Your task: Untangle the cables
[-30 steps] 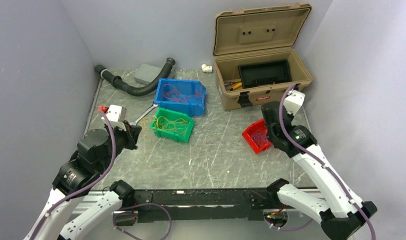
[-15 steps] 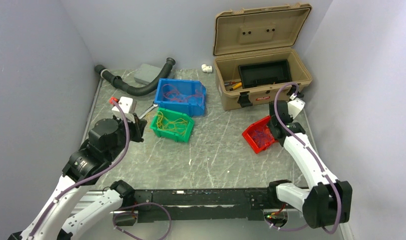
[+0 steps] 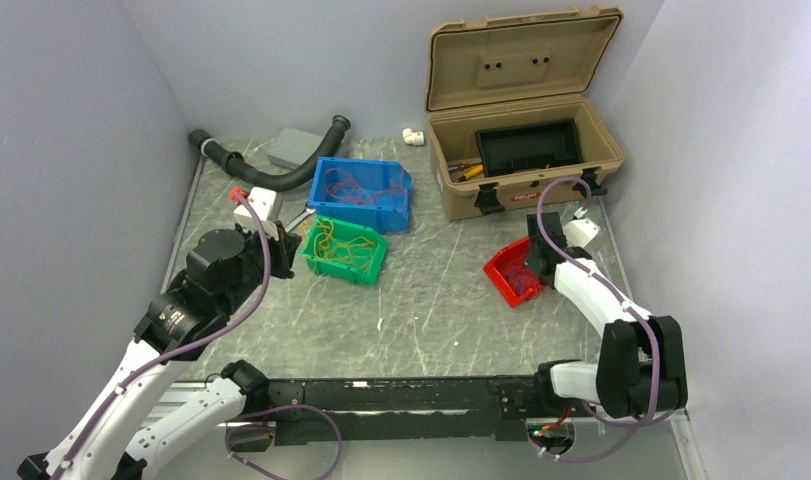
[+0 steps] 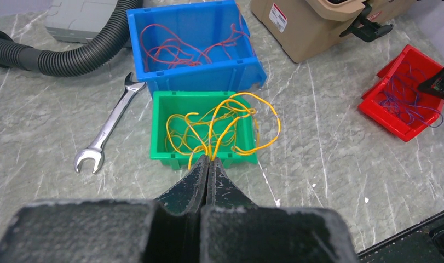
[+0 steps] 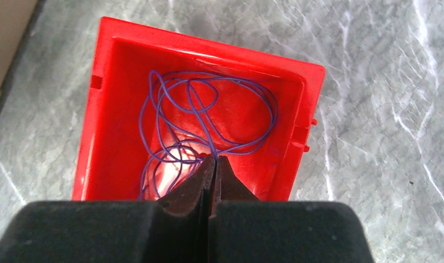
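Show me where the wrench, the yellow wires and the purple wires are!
wrench (image 4: 113,118), left wrist view, the middle of its handle.
yellow wires (image 4: 215,131), left wrist view, a strand in the middle of the tangle.
purple wires (image 5: 200,112), right wrist view, the middle of the loops.

Left arm (image 3: 171,325), right arm (image 3: 606,298): white link shells, black joint housings. Purple harness cable (image 3: 267,268) looped along each. Left hand (image 4: 208,160), right hand (image 5: 214,160): matte black, tapered fingers (image 4: 193,185).
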You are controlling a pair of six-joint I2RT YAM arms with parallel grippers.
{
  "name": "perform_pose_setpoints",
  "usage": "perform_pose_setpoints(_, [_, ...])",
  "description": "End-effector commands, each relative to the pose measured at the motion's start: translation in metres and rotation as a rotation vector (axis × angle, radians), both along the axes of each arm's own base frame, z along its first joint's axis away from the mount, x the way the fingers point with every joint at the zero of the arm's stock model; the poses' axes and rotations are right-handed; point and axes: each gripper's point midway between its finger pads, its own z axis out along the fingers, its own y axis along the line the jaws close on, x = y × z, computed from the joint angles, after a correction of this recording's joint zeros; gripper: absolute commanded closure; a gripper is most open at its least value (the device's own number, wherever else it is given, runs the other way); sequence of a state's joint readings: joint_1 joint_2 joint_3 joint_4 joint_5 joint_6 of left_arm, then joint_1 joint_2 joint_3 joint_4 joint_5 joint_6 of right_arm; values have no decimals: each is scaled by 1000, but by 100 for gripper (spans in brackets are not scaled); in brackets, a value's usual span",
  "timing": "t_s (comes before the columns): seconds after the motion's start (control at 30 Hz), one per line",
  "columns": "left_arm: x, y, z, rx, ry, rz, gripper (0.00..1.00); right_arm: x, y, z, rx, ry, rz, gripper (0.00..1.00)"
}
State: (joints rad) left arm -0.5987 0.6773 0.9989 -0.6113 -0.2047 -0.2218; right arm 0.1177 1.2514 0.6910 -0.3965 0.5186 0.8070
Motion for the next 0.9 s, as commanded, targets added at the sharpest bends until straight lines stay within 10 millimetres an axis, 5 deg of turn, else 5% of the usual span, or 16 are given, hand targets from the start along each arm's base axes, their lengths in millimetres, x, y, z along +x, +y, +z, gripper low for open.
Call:
perform_pose_setpoints(0.0, [3, -2, 20, -17, -60, -15, 100, 3, -13, 1, -20, -51, -110, 100])
perform_pose_setpoints(0.4, [10, -9, 18, -12, -46, -23, 100, 6, -31, -15, 147, -91, -388, 100])
perform_pose_setpoints(0.57, [14, -12, 20, -7, -46, -29, 100, 16, -29, 0, 165, -144, -372, 100])
perform_pose_setpoints(0.6, [15, -14, 19, -8, -45, -31, 100, 17, -30, 5, 156, -149, -354, 98])
perform_pose_setpoints(0.7, [17, -18, 17, -8, -37, -43, 100, 21, -29, 29, 131, -199, -270, 72])
perform_pose_setpoints(0.87, [26, -31, 16, -22, -27, -72, 100, 6, -36, 64, 88, -259, -262, 64])
